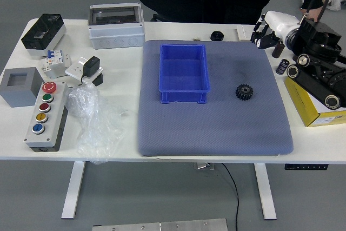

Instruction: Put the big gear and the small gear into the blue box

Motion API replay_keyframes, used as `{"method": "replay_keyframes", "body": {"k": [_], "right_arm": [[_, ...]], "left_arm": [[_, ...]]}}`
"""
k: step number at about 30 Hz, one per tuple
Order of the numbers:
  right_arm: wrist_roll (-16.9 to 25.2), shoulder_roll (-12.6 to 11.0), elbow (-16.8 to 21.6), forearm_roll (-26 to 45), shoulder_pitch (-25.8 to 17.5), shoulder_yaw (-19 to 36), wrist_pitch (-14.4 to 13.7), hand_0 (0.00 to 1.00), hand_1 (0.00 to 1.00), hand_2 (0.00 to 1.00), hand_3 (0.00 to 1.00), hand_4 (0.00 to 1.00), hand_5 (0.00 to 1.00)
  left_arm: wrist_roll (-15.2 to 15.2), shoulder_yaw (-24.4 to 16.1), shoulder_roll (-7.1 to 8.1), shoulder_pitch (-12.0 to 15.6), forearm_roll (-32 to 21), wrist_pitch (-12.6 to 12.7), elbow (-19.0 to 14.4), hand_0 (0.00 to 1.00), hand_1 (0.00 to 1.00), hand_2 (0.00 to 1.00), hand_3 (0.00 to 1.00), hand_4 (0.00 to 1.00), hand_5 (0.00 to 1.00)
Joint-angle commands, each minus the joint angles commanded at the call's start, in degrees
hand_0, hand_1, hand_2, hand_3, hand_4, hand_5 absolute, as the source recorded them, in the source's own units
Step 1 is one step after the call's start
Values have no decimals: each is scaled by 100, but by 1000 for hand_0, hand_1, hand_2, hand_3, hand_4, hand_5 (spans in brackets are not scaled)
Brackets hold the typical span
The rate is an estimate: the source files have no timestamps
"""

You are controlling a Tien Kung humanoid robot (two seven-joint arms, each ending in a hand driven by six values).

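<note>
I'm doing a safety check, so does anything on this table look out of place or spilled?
One thing: crumpled clear plastic sprawls beside the button box, reaching the table's near edge, like leftover wrapping. I see no spill.

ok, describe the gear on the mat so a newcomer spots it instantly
On the white table, find the grey-blue mat holding the blue box. The gear lies right of the box: small, black, toothed. Unlike the round black piece at the mat's far edge, it sits well inside the mat.
</note>
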Motion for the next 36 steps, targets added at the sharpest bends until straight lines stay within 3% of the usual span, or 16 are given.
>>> {"method": "replay_keyframes", "body": {"k": [10, 15, 36], "right_arm": [[-146, 288, 619, -272, 43, -33, 68, 425, 342, 470, 636, 464, 14], [-162, 503, 718, -320, 56, -47, 61, 425, 342, 472, 636, 463, 15], [71, 1640, -35, -88, -147, -69, -244, 424, 345, 472, 638, 462, 18]], "left_arm": [[-2, 19, 7, 54, -14, 3, 3, 894, 883, 883, 864, 665, 349], [-2, 46, 8, 71, -21, 3, 4, 894, 883, 883, 864, 665, 349], [-3, 263, -111, 28, -85, 6, 7, 894, 883, 883, 864, 665, 349]]}}
